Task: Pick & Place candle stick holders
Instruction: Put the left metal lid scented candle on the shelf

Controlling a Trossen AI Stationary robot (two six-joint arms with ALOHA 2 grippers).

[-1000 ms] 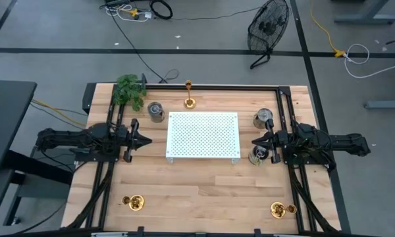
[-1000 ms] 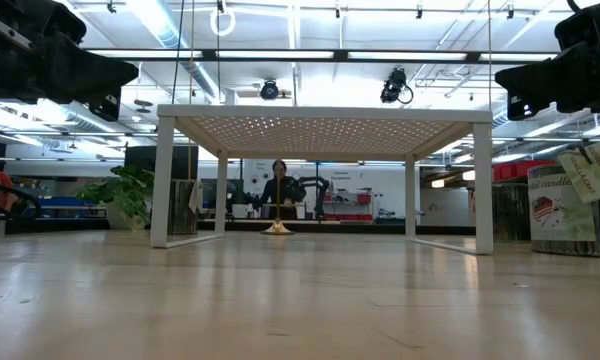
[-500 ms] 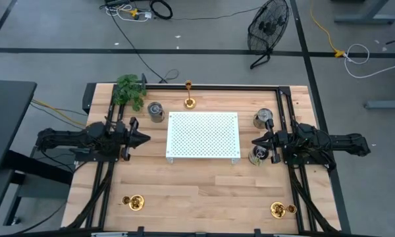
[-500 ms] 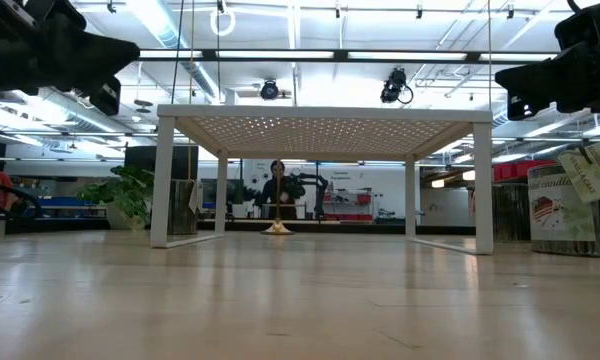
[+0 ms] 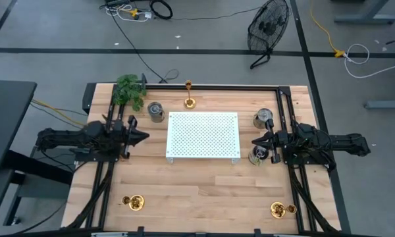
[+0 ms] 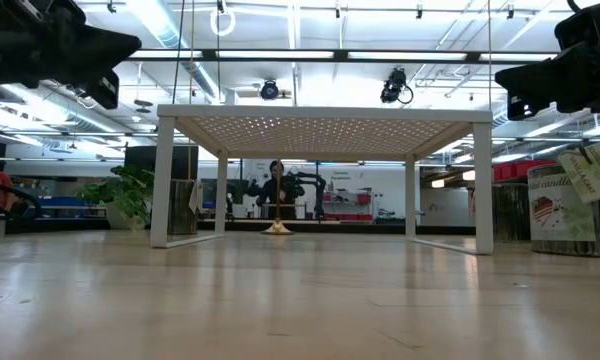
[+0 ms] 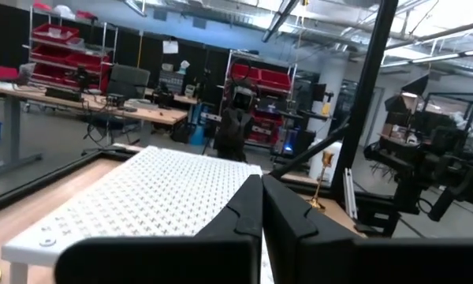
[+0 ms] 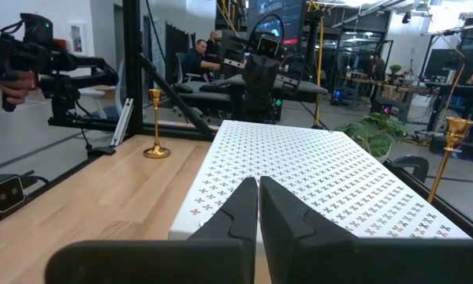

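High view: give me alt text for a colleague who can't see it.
Both arms hover either side of a white perforated stand, left gripper and right gripper shut and empty. A tall candle stick holder stands at the far edge; two equally tall candle stick holders sit at the near corners.

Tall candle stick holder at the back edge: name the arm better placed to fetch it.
Left, probably. The tall holder stands behind the white rack, slightly toward the left gripper; the right gripper sits farther off. Both have shut jaws and hold nothing.

Two black jointed arms, left gripper [image 5: 143,137], right gripper [image 5: 255,141], tapered dark fingers [image 8: 238,209]
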